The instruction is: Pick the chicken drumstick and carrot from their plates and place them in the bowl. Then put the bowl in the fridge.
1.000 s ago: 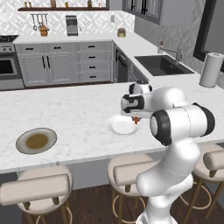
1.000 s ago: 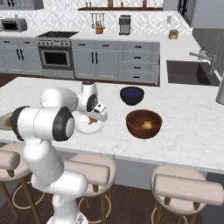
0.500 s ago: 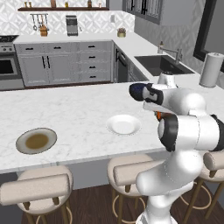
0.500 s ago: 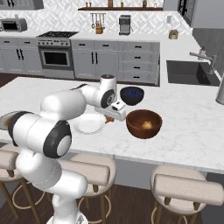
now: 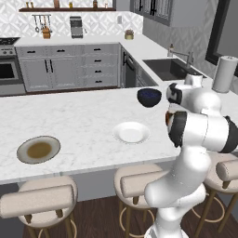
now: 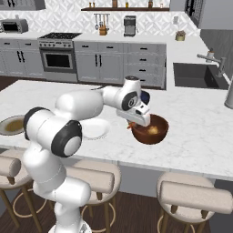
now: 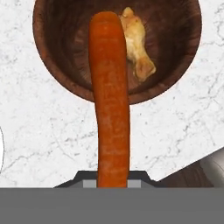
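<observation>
Carrot [image 7: 109, 96] in end effector [image 6: 132, 124], seemingly over bowl [image 7: 57, 74]

Home kitchen, marble island counter [image 5: 83, 123], bar stools [image 6: 193, 195], oven [image 6: 57, 59], sink [image 5: 169, 69], grey cabinets [image 5: 69, 69]

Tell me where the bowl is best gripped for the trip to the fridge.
Probably the bowl wall on its near rim, from above, one finger inside and one outside. It stands upright and open, too wide to span. The chicken drumstick lies off-centre inside, so that rim stretch looks free once the carrot, now in the shut pincer, is released.
</observation>
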You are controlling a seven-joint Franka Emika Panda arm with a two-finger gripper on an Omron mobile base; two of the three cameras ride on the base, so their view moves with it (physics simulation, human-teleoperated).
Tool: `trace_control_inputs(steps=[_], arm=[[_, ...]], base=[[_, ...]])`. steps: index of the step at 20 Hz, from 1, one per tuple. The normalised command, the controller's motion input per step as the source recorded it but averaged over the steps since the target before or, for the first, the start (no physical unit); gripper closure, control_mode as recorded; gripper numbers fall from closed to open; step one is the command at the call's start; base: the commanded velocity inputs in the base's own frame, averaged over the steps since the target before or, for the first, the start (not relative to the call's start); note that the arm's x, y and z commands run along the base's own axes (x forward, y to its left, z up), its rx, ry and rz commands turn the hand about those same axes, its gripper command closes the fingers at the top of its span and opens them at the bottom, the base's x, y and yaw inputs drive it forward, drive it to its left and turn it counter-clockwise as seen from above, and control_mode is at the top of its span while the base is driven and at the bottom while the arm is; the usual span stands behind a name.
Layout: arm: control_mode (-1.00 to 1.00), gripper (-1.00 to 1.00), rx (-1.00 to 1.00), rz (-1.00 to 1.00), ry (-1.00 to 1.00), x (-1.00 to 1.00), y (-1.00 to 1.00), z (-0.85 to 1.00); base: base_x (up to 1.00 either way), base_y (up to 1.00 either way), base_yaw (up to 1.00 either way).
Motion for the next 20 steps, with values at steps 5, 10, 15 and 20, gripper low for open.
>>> trace_control_inputs(steps=[5, 10, 15, 20], arm=[[-1.00, 1.00, -0.02, 0.00, 0.01, 0.35, -0.46, -0.03], [-1.00, 1.00, -0.07, -0.01, 0.03, 0.28, -0.11, -0.37], [-1.00, 1.00, -0.05, 0.00, 0.04, 0.25, -0.16, -0.33], [-1.00, 1.00, 0.00, 0.00, 0.04, 0.37, -0.26, -0.04]], base=[[0.00, 0.00, 0.00], [0.00, 0.00, 0.00], [0.00, 0.00, 0.00], [0.00, 0.00, 0.00]])
